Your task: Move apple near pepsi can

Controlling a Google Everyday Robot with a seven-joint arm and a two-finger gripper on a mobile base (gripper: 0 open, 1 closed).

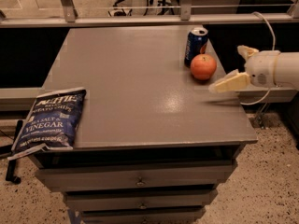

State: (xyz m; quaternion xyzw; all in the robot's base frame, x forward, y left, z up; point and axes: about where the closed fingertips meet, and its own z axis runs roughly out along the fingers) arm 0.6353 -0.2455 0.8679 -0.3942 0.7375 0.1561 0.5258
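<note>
The orange-red apple (pixel 203 66) rests on the grey table (pixel 126 87) at its far right, right in front of the upright dark blue pepsi can (pixel 195 45) and almost touching it. My gripper (pixel 227 69) hovers just to the right of the apple, at the table's right edge. It is open and empty, with one pale finger (pixel 230 83) in front and the other (pixel 246 51) behind, both clear of the apple.
A flat blue salt and vinegar chip bag (pixel 51 119) lies at the table's front left corner, overhanging the edge. Drawers sit under the tabletop. A rail runs behind the table and a white cable (pixel 268 24) hangs by the arm.
</note>
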